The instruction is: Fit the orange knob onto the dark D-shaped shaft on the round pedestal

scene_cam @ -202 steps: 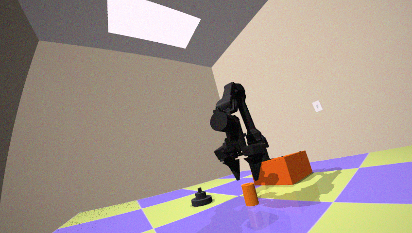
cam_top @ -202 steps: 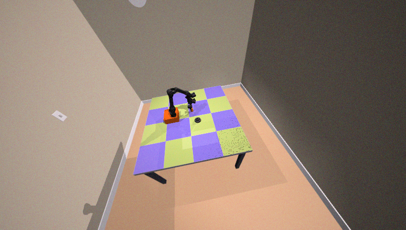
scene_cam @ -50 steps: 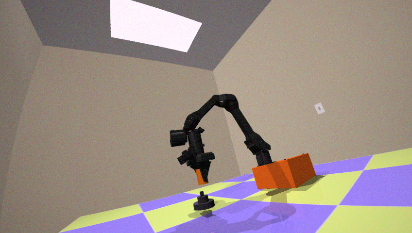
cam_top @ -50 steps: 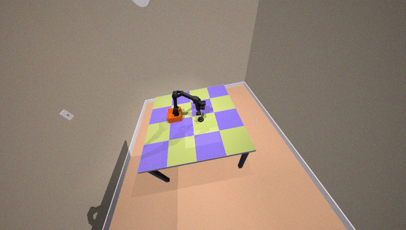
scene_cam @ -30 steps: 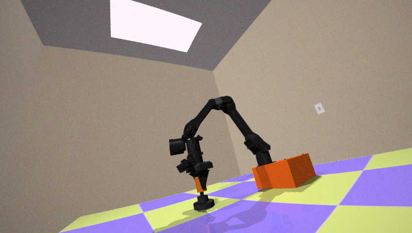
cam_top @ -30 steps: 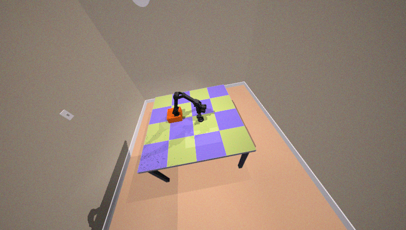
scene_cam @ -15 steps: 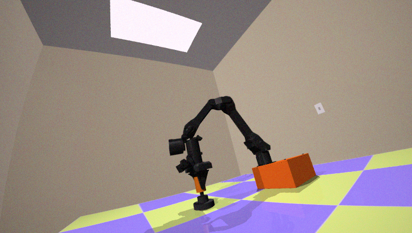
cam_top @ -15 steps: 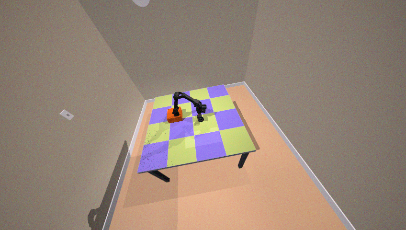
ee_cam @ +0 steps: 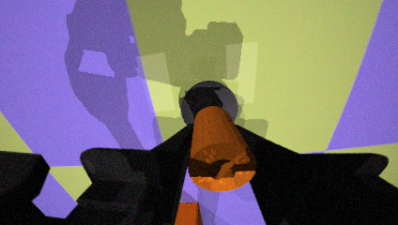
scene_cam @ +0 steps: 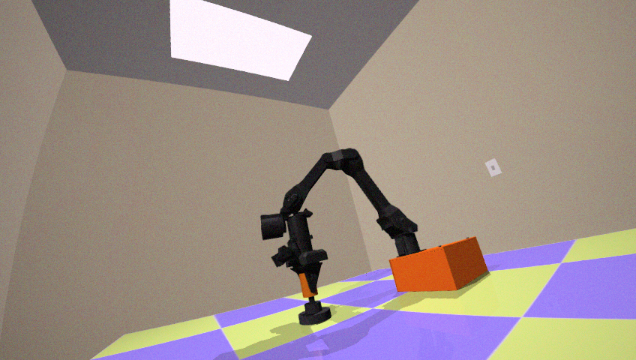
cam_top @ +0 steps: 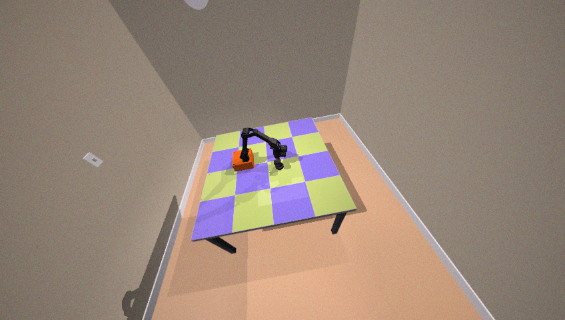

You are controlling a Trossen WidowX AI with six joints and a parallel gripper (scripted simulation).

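Note:
The orange knob (scene_cam: 306,286) (ee_cam: 213,133) is held between my fingers, upright or nearly so. My gripper (scene_cam: 310,288) (ee_cam: 212,127) is shut on it, above the pedestal. The dark round pedestal (cam_top: 280,167) (scene_cam: 315,317) (ee_cam: 230,99) stands on a yellow-green square. In the exterior view a short length of the dark shaft (scene_cam: 311,298) shows between the knob's lower end and the pedestal's raised step. The knob's lower end meets the shaft's top region; whether the tip is inside the hole cannot be told. The hole and both flat sides are hidden.
The orange box (cam_top: 242,161) (scene_cam: 421,273) (ee_cam: 188,215) under the arm's base stands on the checkered table (cam_top: 253,212) (scene_cam: 580,294), to one side of the pedestal. The arm arches between them. Its shadow falls across the squares around the pedestal.

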